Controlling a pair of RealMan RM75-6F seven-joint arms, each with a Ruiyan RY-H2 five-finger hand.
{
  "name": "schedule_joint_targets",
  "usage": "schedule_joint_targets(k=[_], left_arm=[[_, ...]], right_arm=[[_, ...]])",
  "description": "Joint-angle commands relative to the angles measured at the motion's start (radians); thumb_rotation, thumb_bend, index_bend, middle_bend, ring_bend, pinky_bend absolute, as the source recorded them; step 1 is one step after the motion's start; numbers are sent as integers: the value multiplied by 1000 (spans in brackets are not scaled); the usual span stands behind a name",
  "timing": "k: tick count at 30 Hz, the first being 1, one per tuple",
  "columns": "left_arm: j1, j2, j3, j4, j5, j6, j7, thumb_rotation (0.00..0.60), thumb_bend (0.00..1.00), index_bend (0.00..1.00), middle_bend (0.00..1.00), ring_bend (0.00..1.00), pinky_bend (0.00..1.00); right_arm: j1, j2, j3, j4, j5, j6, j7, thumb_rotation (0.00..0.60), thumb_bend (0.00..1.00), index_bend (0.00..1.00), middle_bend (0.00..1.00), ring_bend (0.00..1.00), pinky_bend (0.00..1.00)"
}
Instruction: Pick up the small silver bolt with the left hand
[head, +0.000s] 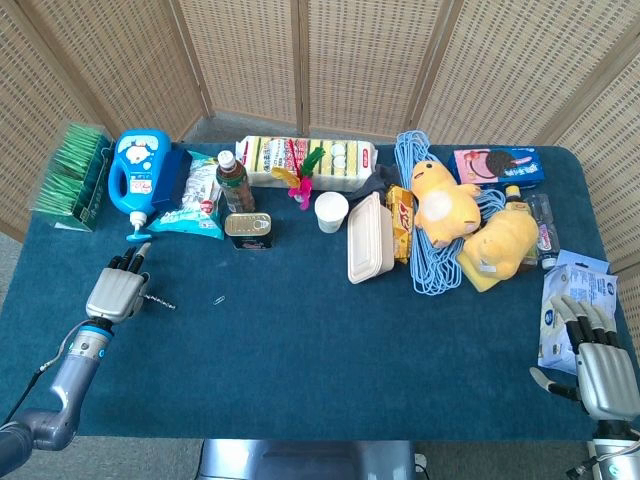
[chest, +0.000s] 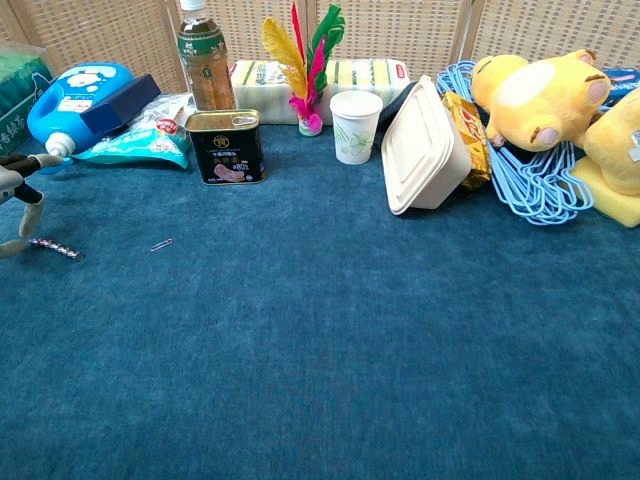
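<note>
Left hand (head: 117, 291) sat low at the table's (head: 300, 360) left edge, palm down, fingers pointing away; in the chest view only a couple of its fingers (chest: 28, 205) poked in from the frame edge, rest cut off. Small silver bolt (head: 160, 300) lay on the blue cloth right at that hand, one end tucked under the fingers in the head view, so whether it was pinched or just touched: couldn't tell. Chest view showed the bolt (chest: 55, 247) flat on the cloth beside a curled finger, w/ a tiny paper clip (chest: 160, 244) near. Right hand (head: 598, 360) hung above the near right corner, fingers spread, holding nothing, partly over a white packet (head: 570, 290).
</note>
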Motion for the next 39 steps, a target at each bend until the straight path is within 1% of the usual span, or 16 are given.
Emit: schedule_joint_targets(k=[1,20,29,39], left_arm=[[-1,-2,1,0,0,-2,0,600,612,554,0,63,179],[-10,-6,-10,-16,-11,0,41,600,607,548,0,63,179],[-16,5,-7,-29,-26,-27,63,600,604,516,0,61,179],[-21,7,-11,-45,-30,-22,75,600,603,484,0,57,179]], right_arm=[[0,0,0,0,0,0,0,600,0,0,0,0,0],[1,4,-2,-1,-3,-4,12,600,0,0,0,0,0],[1,5,-2,0,-3,-2,12,600,0,0,0,0,0],[2,5,-2,-1,-2,-3,14,600,0,0,0,0,0]])
